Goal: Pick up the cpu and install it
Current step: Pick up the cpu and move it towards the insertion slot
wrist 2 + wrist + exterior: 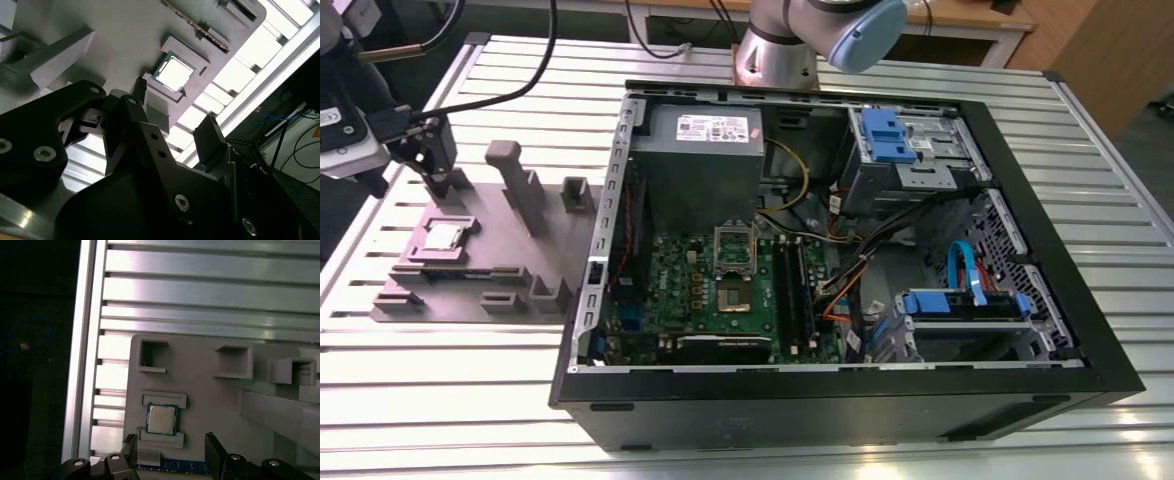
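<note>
First wrist view is showing the gripper (170,444) hanging empty over the grey fixture (210,405), its fingers (216,452) standing apart, near the cpu (161,419). The cpu is lying flat in its recess at the exterior view's left, well apart from the open computer case (1014,300). It is looking light, stiff, slick-topped and fragile, so I am judging its thin opposite edges the safest hold. A white label (715,128) on the power supply (700,165) is carrying print I cannot read.

Ribbed aluminium worktop (720,440), pretty shiny under the light. Wooden desk (974,14) behind it, and dark floor (334,235) off the exterior view's left.
</note>
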